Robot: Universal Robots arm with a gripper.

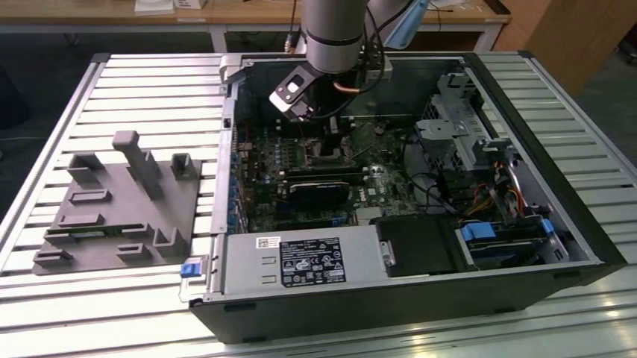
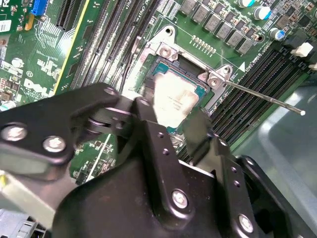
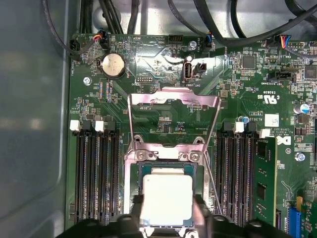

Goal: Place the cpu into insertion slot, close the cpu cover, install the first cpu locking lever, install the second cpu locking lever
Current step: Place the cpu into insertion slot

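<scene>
My gripper [image 3: 168, 210] hangs inside the open computer case, right over the insertion slot [image 3: 130, 168]. Its two black fingers [image 3: 136, 208] stand open on opposite sides of the cpu [image 3: 166, 198], a pale silvery square. In both wrist views the cpu [image 2: 173, 96] sits level within the slot's silver rim [image 2: 163, 49]; I cannot tell whether it rests on the socket. The cpu cover [image 3: 148, 97], a thin silver frame, stands flipped open beyond the slot. One thin locking lever [image 2: 262, 97] sticks out free to the side. In the exterior view the gripper [image 1: 321, 145] is low over the motherboard.
Black memory slots [image 3: 96, 173] flank the socket on both sides, and a memory stick [image 3: 265, 178] stands in one. Cables [image 3: 114, 20] run along the case wall. A power supply [image 1: 298, 261], drive bays [image 1: 497, 239] and a grey fixture [image 1: 119, 201] outside the case are in the exterior view.
</scene>
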